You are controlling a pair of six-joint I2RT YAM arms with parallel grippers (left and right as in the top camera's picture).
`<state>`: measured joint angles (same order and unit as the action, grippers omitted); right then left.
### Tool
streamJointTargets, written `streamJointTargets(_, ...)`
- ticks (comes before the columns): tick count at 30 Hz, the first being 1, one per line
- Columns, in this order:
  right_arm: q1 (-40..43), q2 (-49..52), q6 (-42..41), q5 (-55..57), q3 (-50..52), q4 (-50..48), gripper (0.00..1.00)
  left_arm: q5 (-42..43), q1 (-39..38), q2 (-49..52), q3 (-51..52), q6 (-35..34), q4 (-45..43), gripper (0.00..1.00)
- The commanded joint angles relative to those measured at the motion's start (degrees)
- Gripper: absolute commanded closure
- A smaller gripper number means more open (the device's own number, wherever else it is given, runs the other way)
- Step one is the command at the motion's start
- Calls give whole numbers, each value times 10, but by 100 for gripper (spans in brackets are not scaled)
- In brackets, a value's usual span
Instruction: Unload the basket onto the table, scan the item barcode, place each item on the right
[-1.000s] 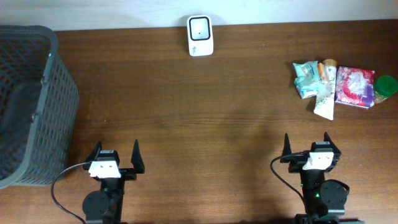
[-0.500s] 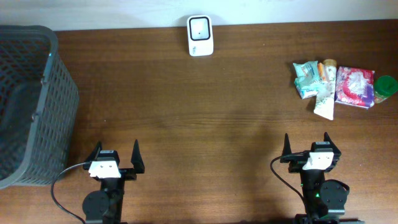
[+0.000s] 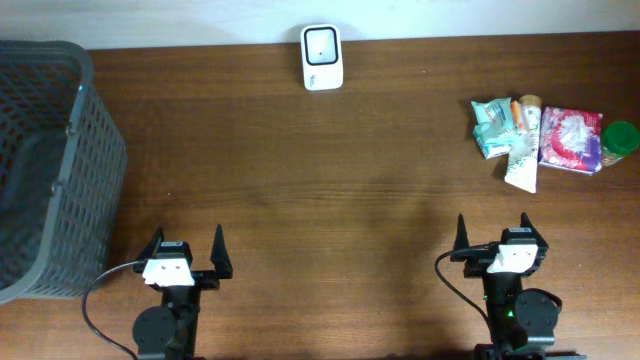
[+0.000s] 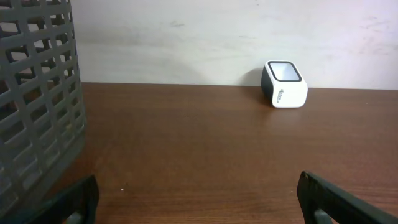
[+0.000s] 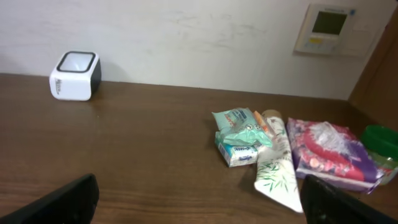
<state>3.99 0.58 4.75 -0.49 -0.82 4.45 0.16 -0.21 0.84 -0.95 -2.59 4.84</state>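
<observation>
Brown wooden table [image 3: 320,170], dark grey mesh basket [image 3: 45,170] set at its left edge, left tool [image 3: 188,235] and right tool [image 3: 493,220] held wide open and empty near the front edge, pink packet [image 3: 571,140], white tube [image 3: 522,165], 2 teal packets [image 3: 494,127] and green lid [image 3: 620,138] clustered at far right, white barcode scanner [image 3: 322,57] placed at back centre.

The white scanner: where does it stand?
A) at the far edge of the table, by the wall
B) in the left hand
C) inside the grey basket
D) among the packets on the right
A: the white scanner stands alone at the far edge of the table, apart from the basket and the packets.
</observation>
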Motion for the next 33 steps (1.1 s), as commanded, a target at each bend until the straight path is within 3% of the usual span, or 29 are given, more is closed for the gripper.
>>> streamJointTargets(1,0,-4,-38,1,5,2,1,0,3,-5,4,9,-1,1)
streamJointTargets(33,-18,-4,-37,-1,5,0,1,0,3,-5,4,9,-1,1)
